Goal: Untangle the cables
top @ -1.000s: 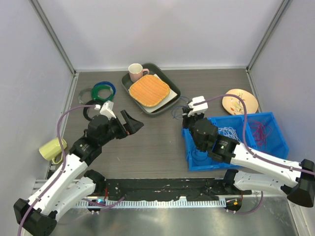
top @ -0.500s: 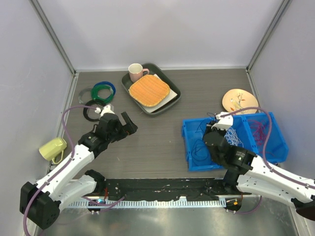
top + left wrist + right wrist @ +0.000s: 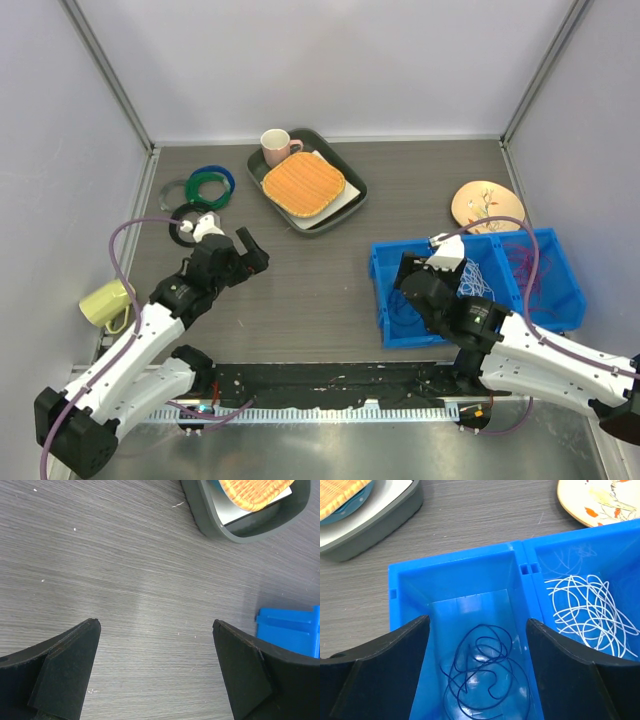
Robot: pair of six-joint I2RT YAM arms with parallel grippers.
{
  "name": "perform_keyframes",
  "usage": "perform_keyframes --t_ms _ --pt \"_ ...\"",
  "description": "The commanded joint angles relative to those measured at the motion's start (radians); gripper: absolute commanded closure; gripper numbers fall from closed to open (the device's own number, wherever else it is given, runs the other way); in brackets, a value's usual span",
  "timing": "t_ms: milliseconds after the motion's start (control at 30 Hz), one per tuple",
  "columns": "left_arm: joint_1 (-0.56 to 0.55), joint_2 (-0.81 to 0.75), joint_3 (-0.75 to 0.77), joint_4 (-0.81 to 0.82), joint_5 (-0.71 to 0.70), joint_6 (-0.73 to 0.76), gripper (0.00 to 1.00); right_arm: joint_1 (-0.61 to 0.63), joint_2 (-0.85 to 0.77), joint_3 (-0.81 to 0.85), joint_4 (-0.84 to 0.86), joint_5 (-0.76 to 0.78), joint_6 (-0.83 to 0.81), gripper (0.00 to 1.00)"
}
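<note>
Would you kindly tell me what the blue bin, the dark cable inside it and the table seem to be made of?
The blue bin looks like moulded plastic, smooth and glossy: its floor reflects light. The dark cable seems a thin coated wire or cord, keeping loose springy loops; which, I cannot tell. The table looks like matt grey wood-grain laminate, finely streaked.

Bare table (image 3: pixel 320 280) lying open between left gripper (image 3: pixel 252 250) and blue bin (image 3: pixel 378 268); tray (image 3: pixel 357 186) blocking the far-edge middle; ring coils (image 3: pixel 229 178) crowding far-left corner.
</note>
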State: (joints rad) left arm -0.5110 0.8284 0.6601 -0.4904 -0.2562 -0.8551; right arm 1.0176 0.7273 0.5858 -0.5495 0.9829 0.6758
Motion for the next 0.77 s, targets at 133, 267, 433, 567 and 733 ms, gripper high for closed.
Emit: perform_keyframes --t_ms 133,267,433,567,733 --pt "0.000 0.024 0.024 -0.002 -0.046 0.030 0.00 -0.002 0.046 0.072 0.177 -0.127 -0.125 0.09" --pt "0.000 0.032 0.018 -0.005 -0.054 0.028 0.00 -0.002 0.052 0.083 0.223 -0.079 -0.042 0.08" --pt "0.000 0.025 0.026 -0.011 -0.078 0.033 0.00 -0.002 0.050 0.080 0.229 -0.047 -0.104 0.07" --pt "0.002 0.021 0.019 -0.014 -0.075 0.030 0.00 -0.002 0.034 0.066 0.235 -0.056 -0.137 0.07" --pt "0.002 0.012 0.018 -0.007 -0.086 0.034 0.00 -0.002 0.011 0.049 0.246 -0.023 -0.147 0.04"
